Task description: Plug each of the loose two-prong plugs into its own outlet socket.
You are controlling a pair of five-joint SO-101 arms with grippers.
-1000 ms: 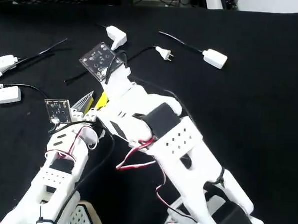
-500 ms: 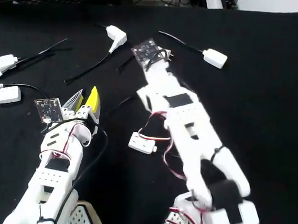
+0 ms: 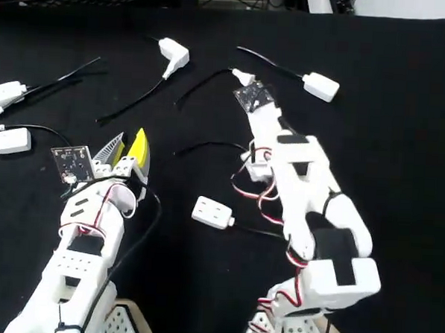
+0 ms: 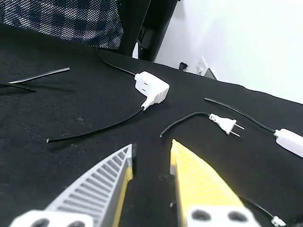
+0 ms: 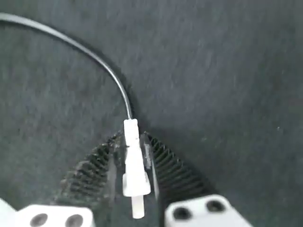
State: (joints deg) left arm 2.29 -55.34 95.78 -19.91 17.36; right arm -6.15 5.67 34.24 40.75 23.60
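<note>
- While the right arm lies stretched across the black surface (image 3: 402, 161), the right gripper (image 5: 131, 137) sits on the two-prong plug (image 5: 133, 163). The jaws press against both flanks of the white body and, judging by the wrist view, pinch it.
- Plug axis: it runs along the slot between the jaws, prongs back toward the wrist, cord leading away ahead of the tips.
- Left gripper (image 4: 151, 146): jaws spread, nothing between them, high over the surface and well apart from the plug. The right arm is plainly the nearer.
- Sockets: the flat outlet socket (image 3: 211, 212) lies between the two arms; a capsule socket (image 3: 320, 86) lies near the plug; an angled socket (image 4: 151, 87) lies farther back.
- Judgement: the prongs face away from the flat socket, so the next move calls for a turn before insertion.
- Room: a mesh chair back (image 4: 61, 21) and a white wall (image 4: 246, 38) stand beyond the far edge.
</note>
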